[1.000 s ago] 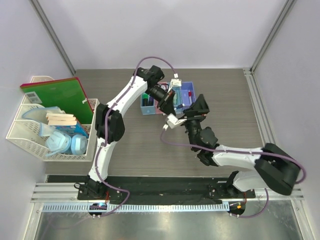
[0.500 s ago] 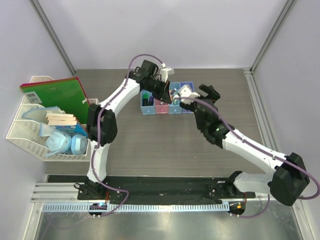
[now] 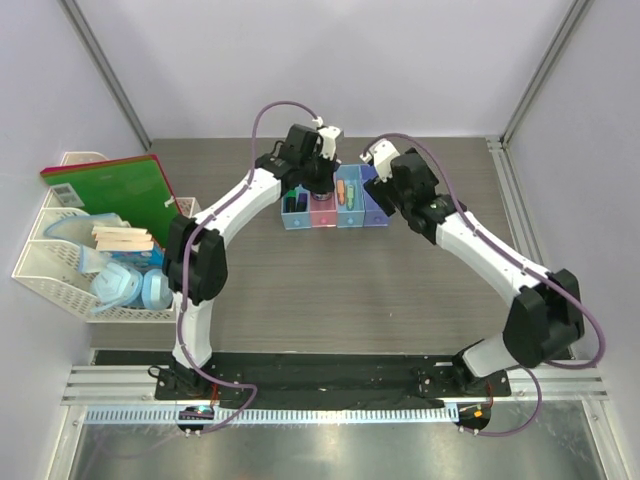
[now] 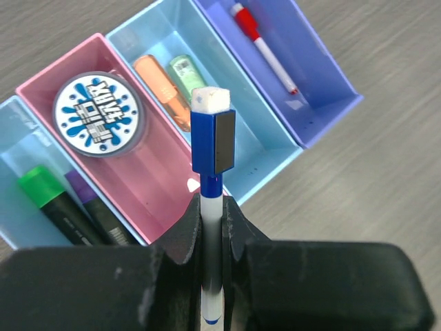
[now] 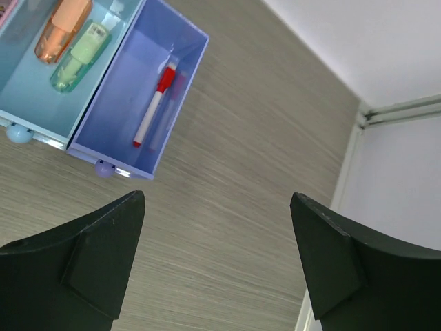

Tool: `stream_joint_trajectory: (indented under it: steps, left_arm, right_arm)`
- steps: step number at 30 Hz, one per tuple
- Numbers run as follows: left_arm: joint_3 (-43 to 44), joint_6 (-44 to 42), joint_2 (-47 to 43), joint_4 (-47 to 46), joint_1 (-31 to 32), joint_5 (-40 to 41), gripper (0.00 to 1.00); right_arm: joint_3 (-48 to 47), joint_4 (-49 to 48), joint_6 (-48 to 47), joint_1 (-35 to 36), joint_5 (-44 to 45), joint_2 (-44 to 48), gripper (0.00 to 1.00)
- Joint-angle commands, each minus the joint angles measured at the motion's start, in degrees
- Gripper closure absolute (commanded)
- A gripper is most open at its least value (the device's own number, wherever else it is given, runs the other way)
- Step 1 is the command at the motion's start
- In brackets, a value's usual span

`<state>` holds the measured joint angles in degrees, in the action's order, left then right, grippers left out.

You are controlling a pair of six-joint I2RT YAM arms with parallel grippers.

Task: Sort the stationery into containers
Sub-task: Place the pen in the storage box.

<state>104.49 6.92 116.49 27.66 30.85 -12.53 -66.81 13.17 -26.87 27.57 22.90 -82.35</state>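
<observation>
We see a grey-brown wood-grain table top [image 3: 400,290] closed in by pale walls [image 3: 350,60], with a metal rail [image 3: 515,215] along its right edge. Near the far side stands the row of four joined translucent plastic bins [image 3: 340,222]. A broad stretch of wood grain lies between it and the arm bases. At the left edge sits a white mesh desk organiser [image 3: 40,270] with a green notebook [image 3: 120,195] leaning in it, well apart from the bins.

The left gripper [image 4: 212,221] pinches a white marker with a blue cap [image 4: 212,145], held above the pink bin [image 4: 151,179] and the second light blue bin [image 4: 227,89]. A round blue jar [image 4: 98,114] lies in the pink bin. Two short black markers [image 4: 58,207] lie in the end light blue bin [image 4: 21,158], and a white marker with a red cap [image 4: 265,48] lies in the purple-blue bin [image 4: 303,76].

The right gripper [image 5: 220,255] hangs beside that bin, jaws spread wide and holding nothing.
</observation>
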Motion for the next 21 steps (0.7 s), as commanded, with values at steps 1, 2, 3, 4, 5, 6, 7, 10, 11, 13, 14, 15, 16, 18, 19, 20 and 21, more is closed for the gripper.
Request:
stream_joint_trajectory:
  steps: [1,2,3,4,5,6,7,10,11,13,14,15,16,18,19,20,21]
  left_arm:
    - [-0.9,-1.1,-4.2,-5.4,1.7,8.0,1.00]
    - [-0.9,-1.2,-4.3,-5.5,2.2,8.5,1.00]
    - [-1.0,-1.2,-4.7,-6.1,2.4,8.9,1.00]
    - [-1.1,-1.2,-4.8,-6.3,2.7,9.5,1.00]
    - [-1.1,-1.0,-4.8,-6.6,2.9,10.0,1.00]
    - [-1.1,-0.9,-5.0,-6.8,3.2,10.3,1.00]
    - [-1.0,-0.9,-5.1,-6.8,3.6,11.1,1.00]
    - [-2.2,-2.2,-6.2,-7.7,4.6,14.0,1.00]
    - [-2.9,-2.6,-6.6,-8.4,4.9,14.8,1.00]
    - [-5.6,-3.7,-8.1,-10.7,5.7,16.7,1.00]
    - [-6.8,-3.8,-8.6,-11.0,5.8,17.3,1.00]
    - [-7.2,-3.7,-8.7,-11.5,6.1,17.9,1.00]
    - [-7.3,-3.2,-8.8,-11.6,6.1,18.4,1.00]
    - [-7.5,-3.1,-8.6,-11.5,6.2,19.1,1.00]
    - [-7.6,-3.3,-8.7,-11.5,6.2,19.5,1.00]
    - [-7.7,-3.7,-8.6,-11.6,6.2,19.7,1.00]
    - [-7.8,-3.8,-8.6,-11.6,6.2,19.9,1.00]
  right_arm:
    - [-6.7,6.0,5.8,-4.2,-10.1,-5.4,0.09]
    - [-8.8,7.2,6.5,-4.8,-11.3,-7.8,0.09]
    - [-9.7,7.9,7.1,-6.3,-12.7,-8.6,0.10]
    - [-10.6,8.4,8.4,-7.1,-15.8,-9.5,0.10]
    - [-12.1,9.1,8.9,-7.6,-16.8,-10.7,0.11]
    - [-12.7,9.5,9.4,-8.1,-18.1,-11.2,0.11]
    - [-13.7,9.9,9.9,-9.0,-20.0,-11.5,0.11]
    - [-14.3,10.6,9.9,-9.6,-21.5,-12.0,0.11]
    - [-14.3,10.6,9.8,-9.6,-21.8,-12.1,0.11]
    - [-14.4,11.0,9.6,-10.0,-24.3,-12.0,0.11]
    - [-14.4,11.2,9.5,-10.0,-24.6,-12.0,0.11]
    - [-14.4,11.3,9.4,-10.2,-25.3,-12.1,0.11]
    - [-14.7,11.8,9.4,-10.4,-26.3,-12.1,0.11]
    - [-15.2,12.3,9.3,-10.5,-28.2,-12.5,0.11]
    - [-15.7,13.0,9.2,-10.5,-28.8,-12.7,0.11]
    - [-16.0,13.3,9.1,-10.5,-29.6,-12.8,0.11]
    - [-16.2,13.5,9.0,-10.5,-29.8,-13.0,0.11]
